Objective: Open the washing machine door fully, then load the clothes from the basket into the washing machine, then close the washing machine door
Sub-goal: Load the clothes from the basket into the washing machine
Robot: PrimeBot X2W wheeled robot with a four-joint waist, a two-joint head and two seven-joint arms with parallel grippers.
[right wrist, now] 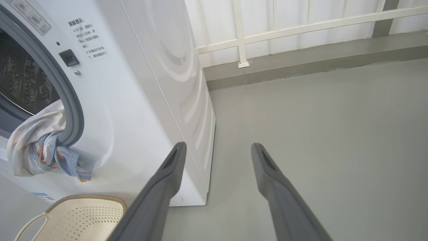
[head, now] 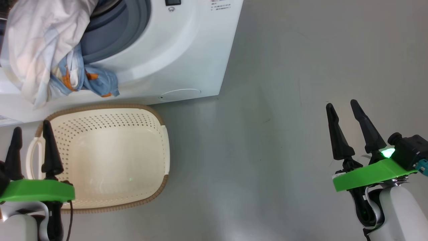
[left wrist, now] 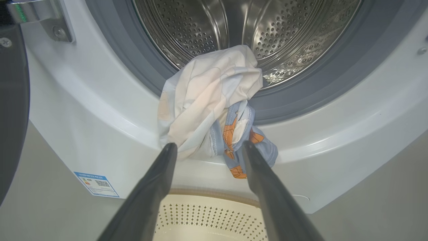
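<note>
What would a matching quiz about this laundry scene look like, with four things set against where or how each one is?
Things:
1. clothes
2. basket
3. left gripper
4. right gripper

States:
A. open, over bare grey floor
B. holds nothing, stands before the washing machine
C. open, at the basket's side
D. hanging out over the drum's grey seal

Pairs: 1-D, 2-B, 3-C, 4-A.

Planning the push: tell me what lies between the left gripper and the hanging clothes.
Nothing: in the left wrist view the left gripper faces the clothes across bare air.
</note>
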